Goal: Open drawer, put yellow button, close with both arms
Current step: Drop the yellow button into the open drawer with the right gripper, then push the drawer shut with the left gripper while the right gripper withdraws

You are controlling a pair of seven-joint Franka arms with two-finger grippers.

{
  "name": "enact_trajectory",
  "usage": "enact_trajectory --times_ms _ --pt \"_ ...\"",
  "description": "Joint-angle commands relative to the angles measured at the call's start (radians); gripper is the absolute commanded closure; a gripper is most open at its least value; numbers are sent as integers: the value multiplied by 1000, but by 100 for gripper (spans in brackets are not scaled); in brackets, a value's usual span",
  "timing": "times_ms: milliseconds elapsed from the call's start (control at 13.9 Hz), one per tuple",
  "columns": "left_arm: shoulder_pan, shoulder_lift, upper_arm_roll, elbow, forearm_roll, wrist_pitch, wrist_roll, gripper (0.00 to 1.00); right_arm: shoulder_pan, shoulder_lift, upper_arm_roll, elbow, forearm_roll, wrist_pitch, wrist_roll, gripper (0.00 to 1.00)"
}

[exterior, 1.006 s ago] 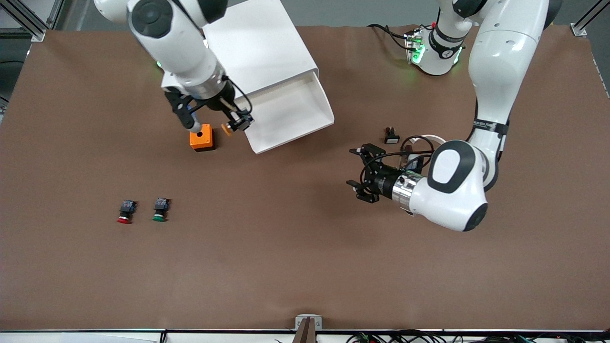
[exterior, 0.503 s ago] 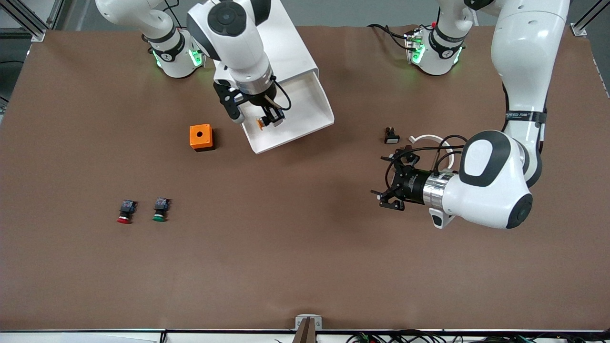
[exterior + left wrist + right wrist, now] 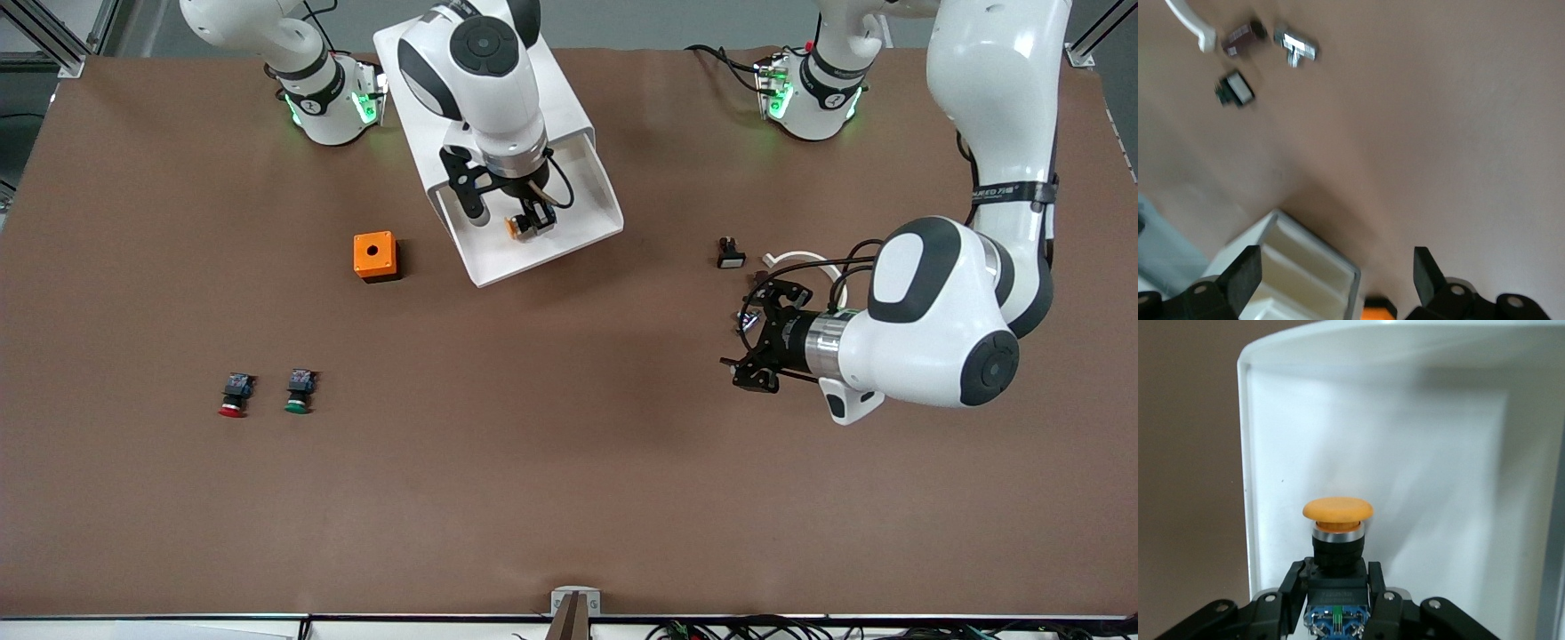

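The white cabinet (image 3: 498, 80) stands near the right arm's base with its top drawer (image 3: 587, 227) pulled out, a flat white tray. My right gripper (image 3: 526, 224) is over the open drawer, shut on the yellow button (image 3: 516, 228). In the right wrist view the yellow button (image 3: 1337, 510) is clamped by its black-blue body between the fingers (image 3: 1290, 593), above the drawer's floor (image 3: 1425, 467). My left gripper (image 3: 756, 342) is open and empty over bare table toward the left arm's end. In the left wrist view its fingers (image 3: 1243, 275) frame the distant drawer (image 3: 1305, 270).
An orange box (image 3: 375, 256) with a hole sits beside the drawer. A red-capped button (image 3: 235, 395) and a green-capped button (image 3: 300, 391) lie nearer the front camera. A small black part (image 3: 730, 253) and a white curved piece (image 3: 800, 259) lie beside the left gripper.
My right gripper has carried the yellow button from beside the orange box to over the open drawer. My left gripper has drawn back from the drawer toward the left arm's end.
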Motion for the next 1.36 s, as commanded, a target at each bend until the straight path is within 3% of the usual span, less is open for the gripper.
enact_trajectory --times_ms 0,72,144,215,431,575,862,1293 --pt "-58 -30 -2 -15 129 32 81 0 27 37 -13 61 -13 -17 53 89" --pt "-70 -30 -5 -18 168 41 152 0 26 38 -13 65 -13 -19 38 60" --pt "-78 -30 -11 -21 177 47 213 0 27 38 -13 70 -13 -19 13 14" --pt "-78 -30 -13 -21 182 52 282 0 38 38 -13 74 -16 -19 -10 0" --pt "-84 -32 -17 -35 184 53 477 0 24 36 -18 106 -15 -43 -161 0" --pt "-109 -30 -25 -38 187 59 533 0 -18 36 -21 184 -10 -152 -302 0" --pt "-193 -21 -42 -84 185 163 538 0 -182 33 -21 333 2 -345 -615 0" --pt "-345 35 -43 -104 174 262 510 0 -485 21 -21 363 5 -451 -1198 0"
